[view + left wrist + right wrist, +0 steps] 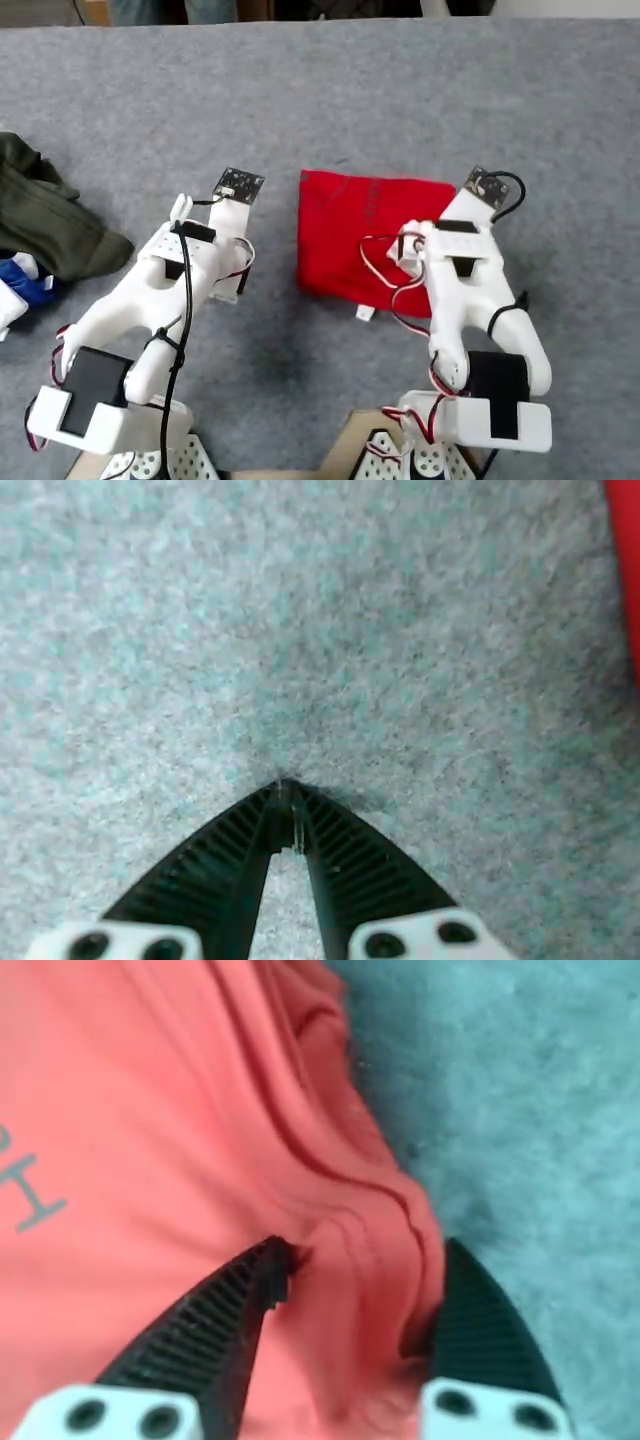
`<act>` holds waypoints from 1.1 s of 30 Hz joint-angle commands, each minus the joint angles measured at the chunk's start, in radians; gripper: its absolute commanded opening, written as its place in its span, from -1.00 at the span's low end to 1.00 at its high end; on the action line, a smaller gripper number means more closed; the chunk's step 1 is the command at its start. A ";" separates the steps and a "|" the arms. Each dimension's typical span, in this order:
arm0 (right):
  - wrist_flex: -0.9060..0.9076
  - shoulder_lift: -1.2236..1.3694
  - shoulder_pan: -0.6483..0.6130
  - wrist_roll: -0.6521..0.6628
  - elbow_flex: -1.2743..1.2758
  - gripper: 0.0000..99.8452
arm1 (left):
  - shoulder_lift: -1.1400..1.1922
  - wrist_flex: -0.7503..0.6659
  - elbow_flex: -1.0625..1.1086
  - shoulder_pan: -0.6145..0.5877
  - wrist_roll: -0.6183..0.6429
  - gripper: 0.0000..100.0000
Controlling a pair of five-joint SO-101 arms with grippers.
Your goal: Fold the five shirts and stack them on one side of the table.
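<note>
Tabletop (400, 90) of grey felt is seen under everything, and at its middle a red shirt (345, 235) is laid flat, folded into a rough rectangle. At the tabletop's left edge an olive garment (40, 215) is heaped, unfolded, with blue fabric (25, 285) tucked just beside it. The step in hand is judged to be a further fold or a lift of the red shirt, taken from its right-hand edge. For that to be done well, all layers of the edge should be caught together, so the pinch is best set deep over the raised ridge and closed fully before anything is lifted; the opposite edge could be pinned by the other arm so the rectangle is not dragged askew. The right arm (460, 290) is stretched forward over the shirt's right side. The left arm (150, 290) is angled toward the shirt, its tip lowered onto bare felt just beside the shirt's left edge. The right gripper (365, 1255) is spread, a ridge of red cloth (340, 1200) standing between its jaws, not yet pinched. The left gripper (285, 792) is clenched on nothing.
</note>
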 commanded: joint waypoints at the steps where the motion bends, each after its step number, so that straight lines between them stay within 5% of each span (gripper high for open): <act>1: 0.083 -0.036 -0.015 0.008 -0.033 -0.69 | -0.002 -0.005 -0.025 -0.018 -0.006 -0.94; 11: 0.273 -0.174 -0.015 0.080 -0.119 -0.73 | -0.002 -0.005 -0.027 -0.059 -0.005 -0.94; 23: 0.207 0.044 -0.011 0.084 -0.124 -0.74 | -0.003 -0.003 -0.025 -0.059 -0.005 -0.94; 33: 0.207 0.019 -0.012 0.097 -0.125 -0.94 | -0.003 -0.003 -0.025 -0.061 -0.005 -0.94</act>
